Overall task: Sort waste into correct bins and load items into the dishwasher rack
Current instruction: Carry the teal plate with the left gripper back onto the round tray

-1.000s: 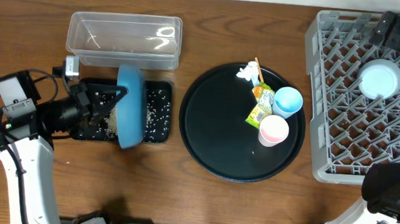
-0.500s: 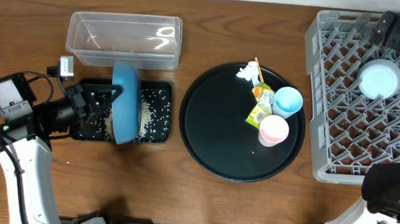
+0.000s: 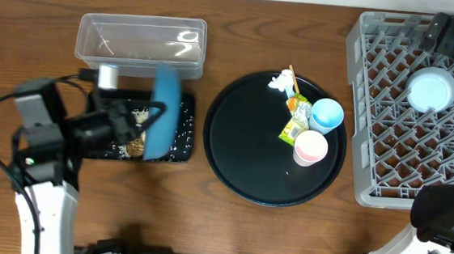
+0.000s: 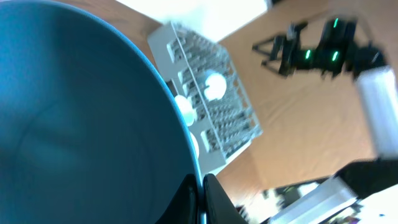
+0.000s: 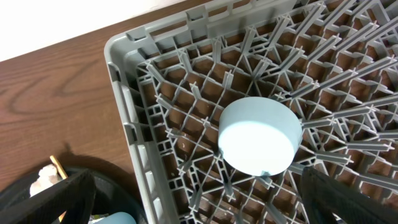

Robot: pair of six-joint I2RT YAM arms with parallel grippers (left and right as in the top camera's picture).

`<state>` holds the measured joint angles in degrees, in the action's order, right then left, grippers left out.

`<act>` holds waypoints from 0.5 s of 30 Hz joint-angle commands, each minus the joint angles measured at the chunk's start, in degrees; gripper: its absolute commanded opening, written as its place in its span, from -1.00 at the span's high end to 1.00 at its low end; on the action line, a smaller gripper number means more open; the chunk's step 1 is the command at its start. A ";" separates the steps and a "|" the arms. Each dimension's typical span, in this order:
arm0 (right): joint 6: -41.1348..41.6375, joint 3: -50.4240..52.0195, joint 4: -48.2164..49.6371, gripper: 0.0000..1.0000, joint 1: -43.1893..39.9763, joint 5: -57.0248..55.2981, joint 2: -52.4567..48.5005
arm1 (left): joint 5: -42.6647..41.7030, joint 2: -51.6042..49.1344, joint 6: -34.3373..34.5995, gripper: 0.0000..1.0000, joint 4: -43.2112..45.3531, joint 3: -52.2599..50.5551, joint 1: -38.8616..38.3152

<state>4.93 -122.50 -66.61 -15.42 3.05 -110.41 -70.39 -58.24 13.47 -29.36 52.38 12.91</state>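
Note:
My left gripper (image 3: 148, 115) is shut on the rim of the large dark blue plate (image 3: 164, 110), which stands on edge over the shallow black bin (image 3: 183, 144). Rice grains (image 3: 179, 131) and a brown lump (image 3: 134, 146) lie in that bin. In the left wrist view the plate (image 4: 81, 124) fills the left half of the frame, its rim pinched between my fingers (image 4: 217, 202). My right gripper (image 5: 205, 205) hangs open over the dishwasher rack (image 3: 387, 156), above an upturned white bowl (image 5: 258, 137). The wrapper (image 3: 296, 121), tissue (image 3: 278, 82), chopstick (image 3: 293, 79), light blue cup (image 3: 326, 115) and pink cup (image 3: 311, 147) lie on the round black tray (image 3: 241, 152).
The clear plastic bin (image 3: 140, 43) stands just behind the black one. The rack (image 4: 211, 112) shows far off in the left wrist view. The right arm's base (image 3: 447, 213) sits at the front right, by the rack.
My left arm has swung right and the plate has shifted right across the black bin, tilting. The brown lump now shows in the bin. The right arm has not moved.

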 commanded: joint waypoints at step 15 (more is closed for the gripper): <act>-0.74 -0.44 -0.09 -0.98 -0.39 0.20 0.59 | 51.34 -1.97 -7.91 0.88 -0.07 0.24 -43.21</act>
<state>4.93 -122.50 -66.61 -15.42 3.07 -110.41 -31.44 -58.48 7.84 -30.17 52.38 -25.82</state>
